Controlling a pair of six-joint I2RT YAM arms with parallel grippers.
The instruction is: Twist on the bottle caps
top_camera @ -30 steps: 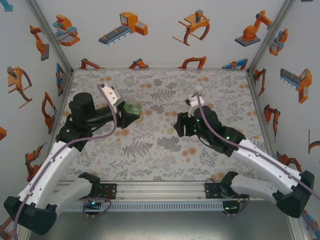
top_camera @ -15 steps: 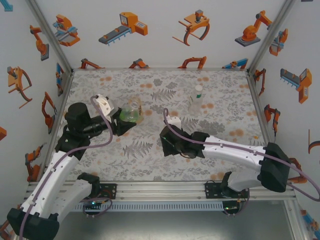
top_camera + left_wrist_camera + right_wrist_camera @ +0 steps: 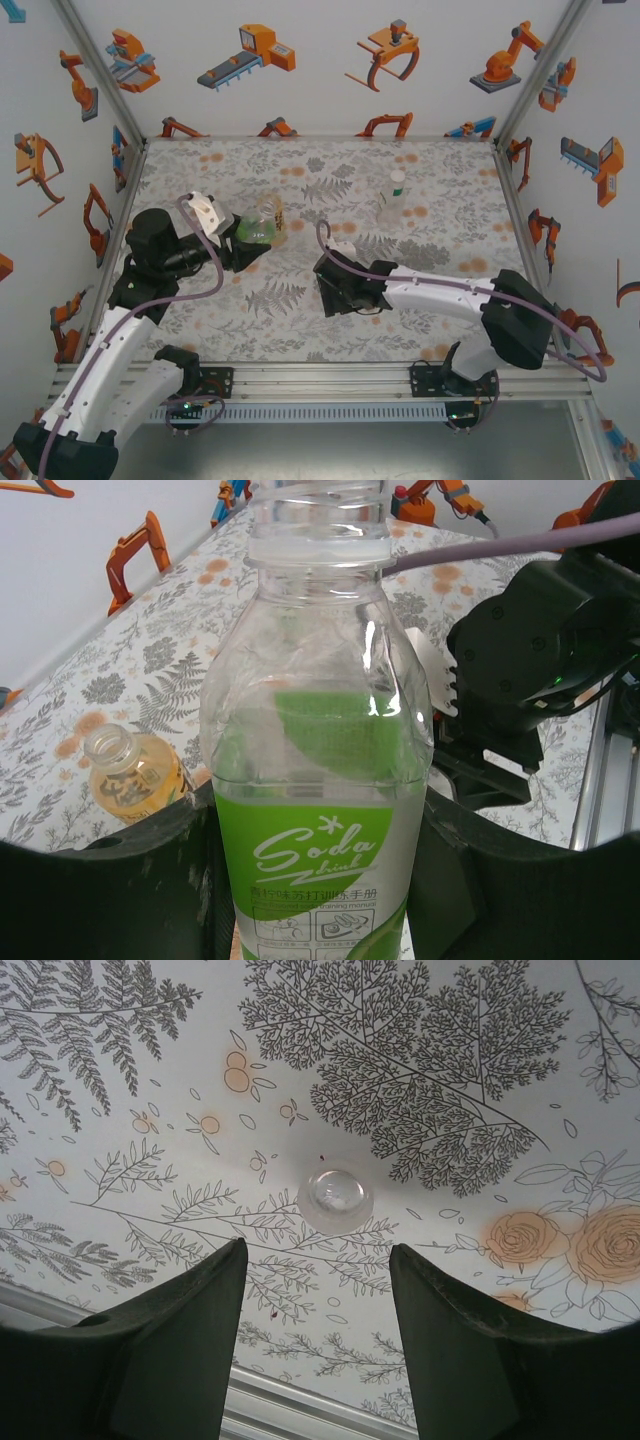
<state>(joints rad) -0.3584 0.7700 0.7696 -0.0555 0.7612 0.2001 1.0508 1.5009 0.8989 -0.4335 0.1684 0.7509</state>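
Observation:
My left gripper (image 3: 315,880) is shut on a clear bottle with a green "Soda" label (image 3: 318,780); its threaded neck is bare. In the top view this green bottle (image 3: 258,230) stands upright at the left gripper (image 3: 248,243). An uncapped amber bottle (image 3: 130,775) stands just behind it (image 3: 277,210). My right gripper (image 3: 315,1260) hangs open over the table, and a small clear-whitish bottle cap (image 3: 335,1198) lies flat just beyond its fingertips, untouched. In the top view the right gripper (image 3: 335,292) points down at mid-table. The slim bottle (image 3: 392,200) stands alone at the back right.
The floral tablecloth (image 3: 300,320) covers the whole table inside white walls. The right arm's black wrist (image 3: 540,660) sits close to the right of the held bottle. A metal rail (image 3: 320,378) runs along the near edge.
The right arm swung left and nearer, down over the cap on the table. The left gripper shifted slightly left with the green bottle.

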